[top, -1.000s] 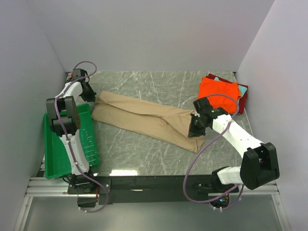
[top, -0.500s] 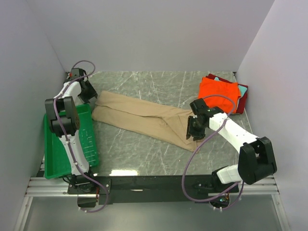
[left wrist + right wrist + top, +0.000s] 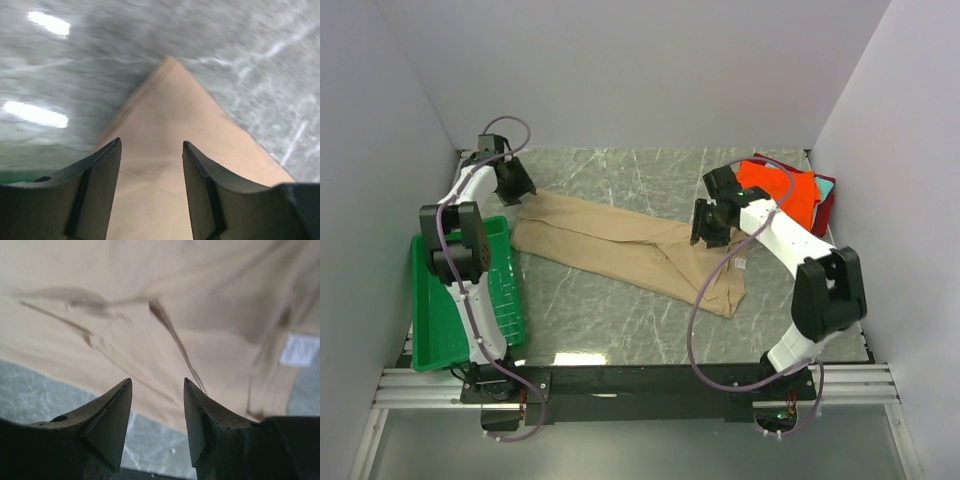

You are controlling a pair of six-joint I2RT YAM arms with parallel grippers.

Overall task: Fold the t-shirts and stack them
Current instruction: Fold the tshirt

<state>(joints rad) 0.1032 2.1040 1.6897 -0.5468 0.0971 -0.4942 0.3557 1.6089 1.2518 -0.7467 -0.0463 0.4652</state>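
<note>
At the near edge, the left arm [image 3: 455, 250] is raised over the green plastic tray [image 3: 440, 330], folded at the elbow and stretched toward the far-left corner of the marble table [image 3: 610, 335]. The right arm [image 3: 828, 290] is bent sharply at its elbow on the right side, its forearm angled back toward the middle.

The tan trousers are laid as a long creased band running diagonally from the far left to the near right of the table. The right gripper [image 3: 703, 230] is held over their right part. In the right wrist view the fingers [image 3: 112, 415] are seen apart with nothing between them, and a white label [image 3: 299, 349] is visible on the wrinkled cloth. The tips do not touch the cloth.

Farther back, the left gripper [image 3: 523, 191] is pointed at the trousers' far-left end. Its fingers [image 3: 97, 190] are spread, with a pointed corner of tan cloth lying beyond them, unclamped.

In the far-right corner, 3 folded shirts are stacked: the orange t-shirt [image 3: 790, 195] on top, with the dark red t-shirt [image 3: 825, 215] and the edge of the teal t-shirt [image 3: 827, 185] showing beneath it.
</note>
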